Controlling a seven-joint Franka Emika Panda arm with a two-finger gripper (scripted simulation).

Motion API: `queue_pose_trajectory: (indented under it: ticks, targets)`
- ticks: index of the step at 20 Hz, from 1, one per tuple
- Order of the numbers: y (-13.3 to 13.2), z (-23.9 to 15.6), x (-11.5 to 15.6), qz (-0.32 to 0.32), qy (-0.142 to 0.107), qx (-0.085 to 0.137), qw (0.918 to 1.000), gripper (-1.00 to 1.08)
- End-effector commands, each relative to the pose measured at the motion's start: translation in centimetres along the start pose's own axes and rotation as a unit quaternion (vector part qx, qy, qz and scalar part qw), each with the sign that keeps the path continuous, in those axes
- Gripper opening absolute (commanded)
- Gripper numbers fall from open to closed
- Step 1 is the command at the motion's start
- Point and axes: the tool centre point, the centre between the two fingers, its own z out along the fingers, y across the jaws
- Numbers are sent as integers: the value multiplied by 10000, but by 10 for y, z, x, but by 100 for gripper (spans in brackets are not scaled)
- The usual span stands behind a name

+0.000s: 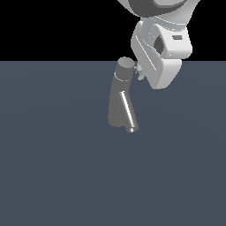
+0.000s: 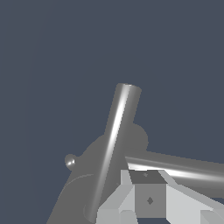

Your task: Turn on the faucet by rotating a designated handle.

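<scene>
Dark grey metal marks the faucet [image 1: 119, 99], a leaning column standing on the flat slate-blue floor [image 1: 53, 176], its shiny spout tube [image 1: 128, 110] slanting down towards the viewer. The pale gripper [image 1: 140, 73] has its bulk on the exterior view's right of the round cap [image 1: 125, 67], just beside it, probably because the handle [image 2: 175, 168] juts out on that side. In the wrist view a bright rod runs across right by a finger [image 2: 148, 199], seemingly touching, a placement suited to pushing sideways rather than clamping. Whether the fingers are spread or pressed together cannot be told from either view.
</scene>
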Motion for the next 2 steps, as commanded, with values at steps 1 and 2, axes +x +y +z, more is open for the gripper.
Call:
queue_pose_trajectory:
  ticks: [1, 2]
  targets:
    - [9, -4, 41, 275, 228, -28, 9994, -100]
    - [9, -4, 41, 275, 228, -28, 9994, -100]
